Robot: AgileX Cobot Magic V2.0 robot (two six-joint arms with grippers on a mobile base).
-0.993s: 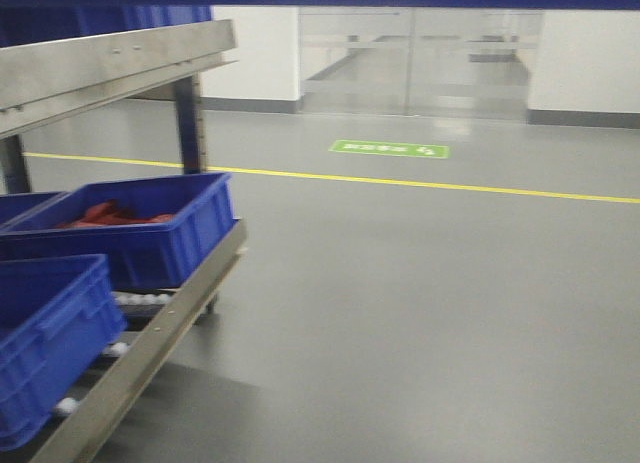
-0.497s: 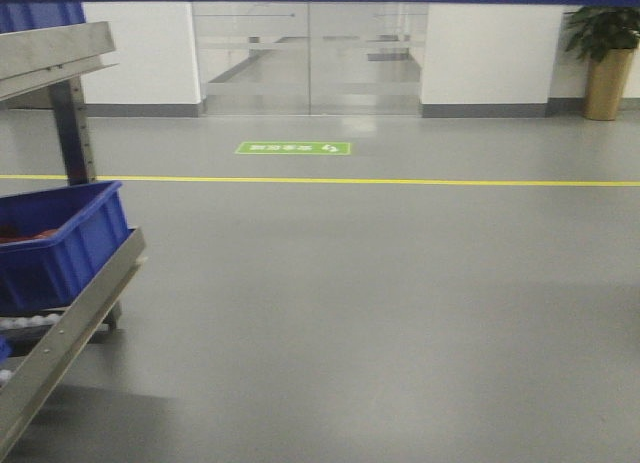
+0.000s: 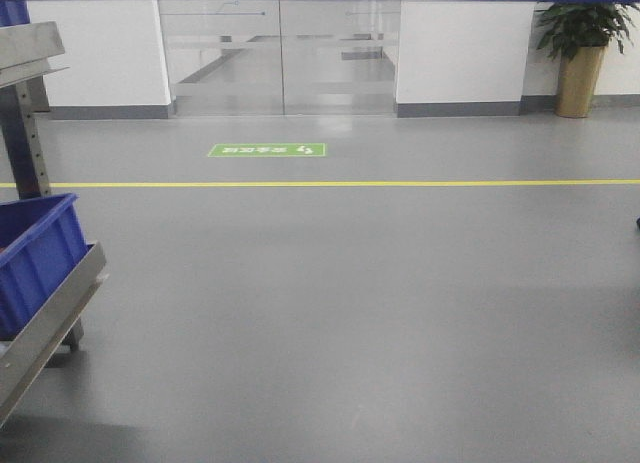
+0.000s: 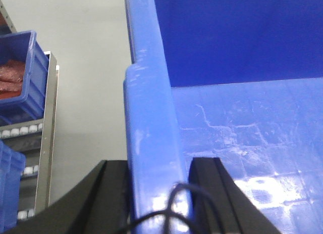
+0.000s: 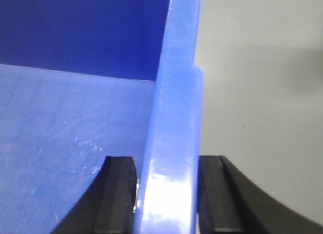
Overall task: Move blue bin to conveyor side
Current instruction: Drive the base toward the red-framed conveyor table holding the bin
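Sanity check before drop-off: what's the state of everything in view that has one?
blue bin: held at opposite walls, empty where visible.
left claw: shut on the blue bin's wall.
right claw: shut on the blue bin's other wall.
rack bin: sitting on the roller rack, with red items inside.
glass doors: closed.
potted plant: upright.
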